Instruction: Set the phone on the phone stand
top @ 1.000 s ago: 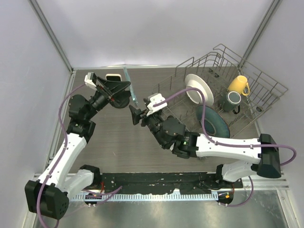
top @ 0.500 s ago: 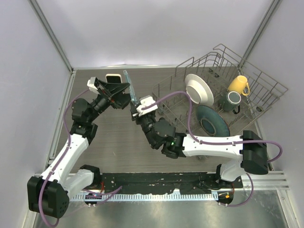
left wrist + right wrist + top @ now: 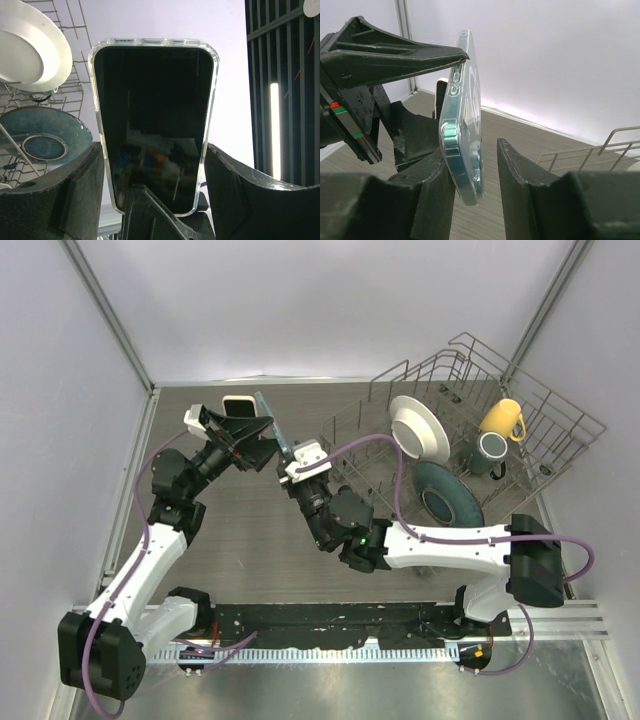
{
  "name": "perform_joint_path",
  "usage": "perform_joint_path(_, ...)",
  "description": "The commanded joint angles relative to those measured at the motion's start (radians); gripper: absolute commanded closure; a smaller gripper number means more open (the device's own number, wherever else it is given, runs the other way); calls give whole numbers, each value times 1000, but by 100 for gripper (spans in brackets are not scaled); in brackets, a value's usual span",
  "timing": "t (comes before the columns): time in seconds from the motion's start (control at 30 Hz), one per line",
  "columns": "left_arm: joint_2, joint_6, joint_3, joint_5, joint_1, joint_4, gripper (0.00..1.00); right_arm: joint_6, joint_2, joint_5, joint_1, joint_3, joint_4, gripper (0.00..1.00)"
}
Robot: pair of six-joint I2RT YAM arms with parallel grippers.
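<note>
The phone (image 3: 272,426), in a clear case with a dark screen, is held upright above the table near the back left. My left gripper (image 3: 263,435) is shut on its long edges; the screen fills the left wrist view (image 3: 150,110) between the fingers (image 3: 65,200). My right gripper (image 3: 291,456) is open with its jaws straddling the phone's lower end (image 3: 465,120). Its left finger (image 3: 432,190) touches one face and a gap remains at the other. A small white object with a dark centre (image 3: 238,403), possibly the phone stand, stands by the back wall behind the left gripper.
A wire dish rack (image 3: 545,410) fills the back right. It holds a white plate (image 3: 418,427), a blue plate (image 3: 445,495), a yellow mug (image 3: 500,420) and a dark mug (image 3: 490,450). Walls close in at the left and the back.
My right gripper has moved slightly back, still around the phone's lower end. The left arm has shifted slightly with the phone still in it.
</note>
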Motion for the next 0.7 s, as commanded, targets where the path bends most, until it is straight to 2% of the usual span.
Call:
perform_joint_path(0.0, -42, 8, 34, 46, 5, 56, 100, -29, 2, 2, -28, 47, 84, 61)
perform_joint_path(0.03, -42, 11, 34, 49, 6, 50, 100, -33, 7, -7, -31, 58, 81, 62)
perform_joint_path(0.1, -43, 13, 33, 49, 5, 45, 100, -56, 10, -30, -31, 66, 78, 75)
perform_joint_path(0.13, -40, 14, 33, 52, 5, 41, 100, -70, 12, -47, -31, 70, 78, 85)
perform_joint_path(0.23, -39, 26, 34, 58, 6, 35, 100, -98, 12, -56, -32, 75, 79, 100)
perform_joint_path(0.3, -34, 37, 41, 70, 6, 36, 100, -105, -1, -55, -32, 72, 87, 100)
perform_joint_path(0.37, -33, 57, 42, 87, 5, 41, 87, -116, -17, -39, -32, 60, 101, 100)
perform_joint_path(0.4, -36, 66, 45, 89, 5, 42, 70, -124, -27, -35, -31, 52, 118, 100)
perform_joint_path(0.47, -39, 101, 51, 106, 5, 36, 51, -141, -47, -10, -32, 44, 141, 100)
perform_joint_path(0.53, -33, 162, 86, 127, 5, 16, 26, -159, -74, 14, -34, 44, 167, 100)
perform_joint_path(0.6, -31, 227, 149, 184, 5, -27, 16, -173, -118, 39, -49, 40, 161, 100)
perform_joint_path(0.67, -33, 355, 194, 222, 5, -131, 15, -148, -162, 53, -66, 37, 139, 100)
